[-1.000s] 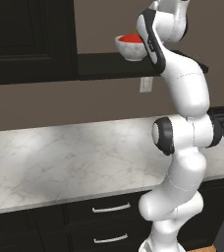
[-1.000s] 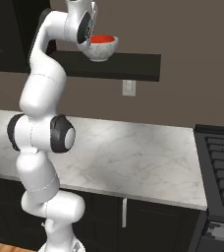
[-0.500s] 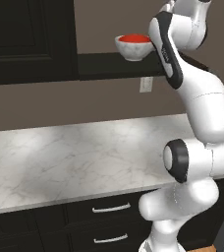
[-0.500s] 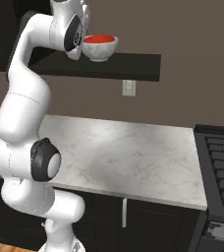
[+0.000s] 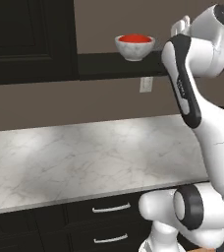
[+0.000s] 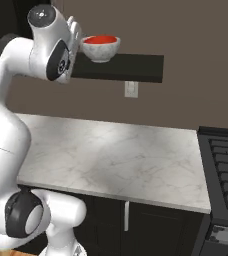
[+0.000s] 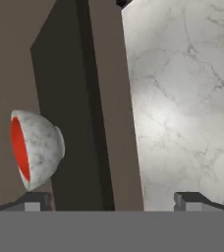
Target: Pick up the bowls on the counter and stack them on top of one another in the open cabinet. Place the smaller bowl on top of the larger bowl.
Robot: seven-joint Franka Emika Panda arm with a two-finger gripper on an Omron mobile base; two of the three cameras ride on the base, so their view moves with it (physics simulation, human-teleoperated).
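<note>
Red rim showing inside the speckled white bowl (image 5: 134, 47): the red bowl (image 5: 134, 38) sits nested in the larger one, both on the black shelf (image 5: 109, 65). Seen from the left base camera, the stack stands left of the gripper (image 5: 182, 25), clear of it with a stretch of bare shelf between. The gripper is up at shelf height, mostly hidden behind the arm's own white wrist there, so only the pale finger ends show.

From the right base camera the order flips: gripper (image 6: 75, 31) just left of the stack, white bowl (image 6: 101, 50) close beside it but not touching, red bowl (image 6: 101, 39) flush within its rim. Shelf (image 6: 131, 67) runs on to the right past the bowls.

Hand camera (rolled, so the shelf runs up the picture): stack lies at far left, the white bowl (image 7: 44, 149) on its side as the camera sees it, its red lining (image 7: 19, 147) facing left. Shelf (image 7: 67, 113) is the dark band beside it; marble counter (image 7: 182, 98) takes the right half. Both finger tips rise far apart at the bottom edge, left one (image 7: 33, 202) below the bowl, right one (image 7: 192, 201) over the counter. Jaws stand spread wide with nothing between them. Gripper (image 7: 113, 202) holds nothing.

Counter (image 5: 84, 157) lies well below the gripper.
</note>
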